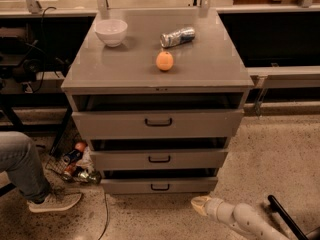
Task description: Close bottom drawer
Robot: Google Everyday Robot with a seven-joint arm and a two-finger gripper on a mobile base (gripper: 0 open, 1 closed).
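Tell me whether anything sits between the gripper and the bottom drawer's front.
Nothing visible does. The gripper hovers near the floor, just below and right of the bottom drawer in the picture, with only bare floor between them. The cans lie left of the cabinet, off that path.

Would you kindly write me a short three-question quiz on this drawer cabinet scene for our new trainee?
1. True or false: the gripper is touching the handle of the bottom drawer.
2. Which thing on top of the cabinet lies nearest its front edge? A. the white bowl B. the orange C. the can
3. Fill in: the cabinet has ___ drawers.

Key
1. False. The gripper is low by the floor, below and to the right of the drawer front, apart from it.
2. B.
3. Three.
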